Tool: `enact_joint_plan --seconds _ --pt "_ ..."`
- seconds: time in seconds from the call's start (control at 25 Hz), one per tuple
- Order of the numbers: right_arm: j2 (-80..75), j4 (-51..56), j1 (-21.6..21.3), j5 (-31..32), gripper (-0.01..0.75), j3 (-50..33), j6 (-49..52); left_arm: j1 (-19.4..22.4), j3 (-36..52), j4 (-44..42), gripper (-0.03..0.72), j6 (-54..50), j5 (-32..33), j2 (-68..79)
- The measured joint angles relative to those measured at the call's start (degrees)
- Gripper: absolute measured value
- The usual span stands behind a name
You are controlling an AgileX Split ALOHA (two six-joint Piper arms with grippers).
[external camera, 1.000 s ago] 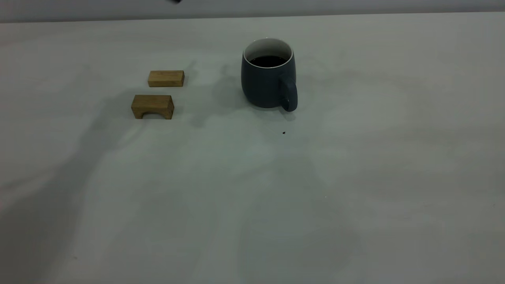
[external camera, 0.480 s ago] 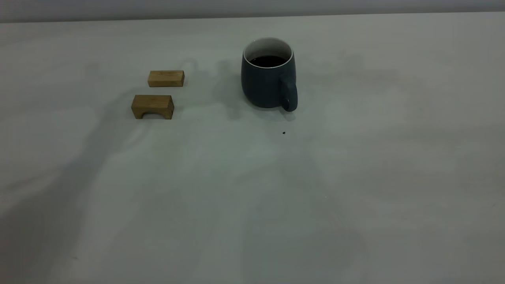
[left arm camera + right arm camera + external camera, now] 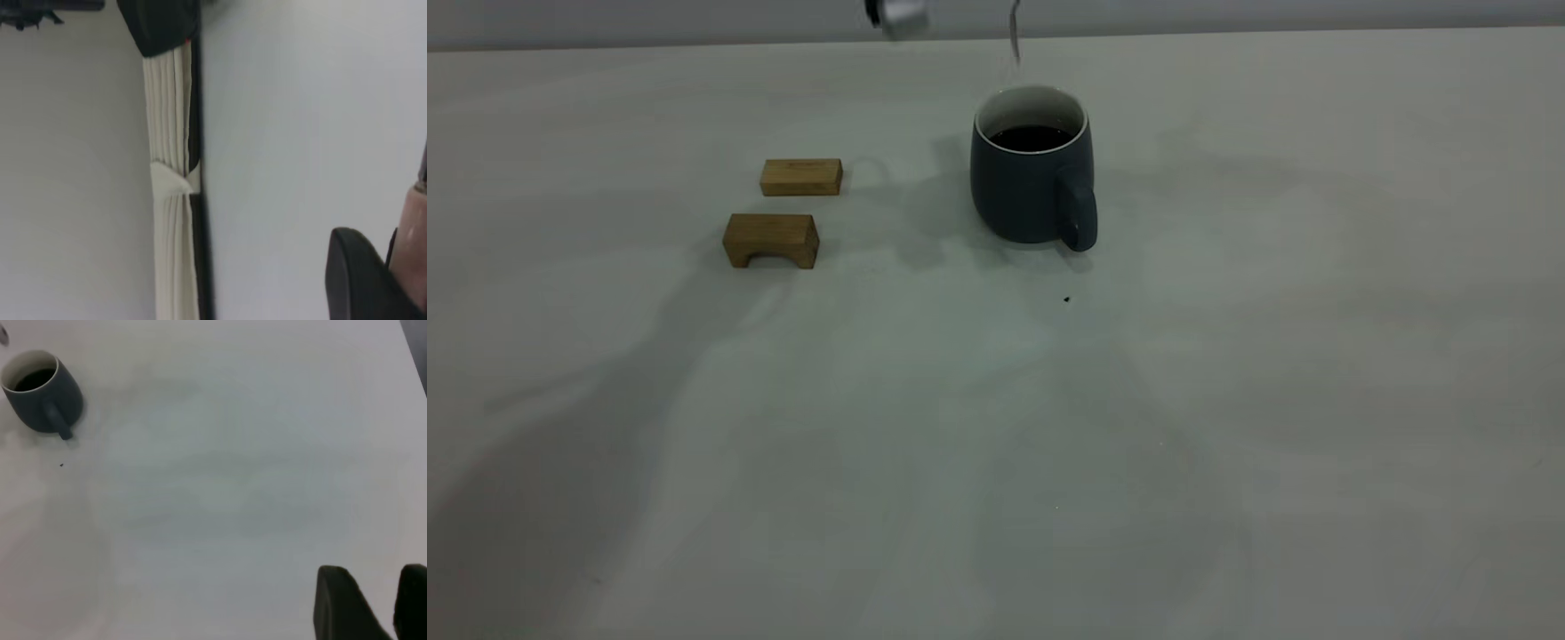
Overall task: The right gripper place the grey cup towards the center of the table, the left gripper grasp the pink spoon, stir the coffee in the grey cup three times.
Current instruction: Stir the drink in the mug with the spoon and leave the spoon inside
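The grey cup (image 3: 1032,182) stands upright on the table (image 3: 996,427), handle toward the camera, with dark coffee (image 3: 1032,138) inside. Just above its rim, at the picture's top edge, hangs the pink spoon's metal neck (image 3: 1014,36). Left of it a silver part of the left gripper (image 3: 898,13) shows. In the left wrist view the left gripper (image 3: 393,263) is shut on the pink spoon's handle (image 3: 415,230). The right gripper (image 3: 387,607) hovers open and empty over bare table, far from the grey cup (image 3: 41,393).
Two tan wooden blocks lie left of the cup, a flat one (image 3: 801,177) and an arched one (image 3: 771,240). A tiny dark speck (image 3: 1066,300) sits just in front of the cup. The table's far edge (image 3: 1227,31) runs behind it.
The spoon's neck and a silver part of the left gripper have come into view at the top, above and left of the cup. Cup and blocks have not moved.
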State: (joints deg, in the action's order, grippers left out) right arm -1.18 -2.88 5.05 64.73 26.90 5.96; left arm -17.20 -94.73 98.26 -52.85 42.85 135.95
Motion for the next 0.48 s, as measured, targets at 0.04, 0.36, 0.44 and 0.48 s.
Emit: enact_joint_plan --seconds 0.04,0.36,0.44,0.48 --pt "0.0 0.0 0.0 0.0 0.24 0.0 0.0 0.0 0.0 0.07 0.135 0.0 -0.14 0.59" --pt "0.0 0.0 0.0 0.0 0.24 0.0 0.0 0.0 -1.84 0.48 0.135 -0.06 -0.2 6.74" --pt "0.0 0.0 0.0 0.0 0.24 0.0 0.0 0.0 -3.34 0.5 0.135 -0.11 -0.08 8.52" --pt "0.0 0.0 0.0 0.0 0.24 0.0 0.0 0.0 -4.19 0.5 0.135 -0.11 0.24 9.25"
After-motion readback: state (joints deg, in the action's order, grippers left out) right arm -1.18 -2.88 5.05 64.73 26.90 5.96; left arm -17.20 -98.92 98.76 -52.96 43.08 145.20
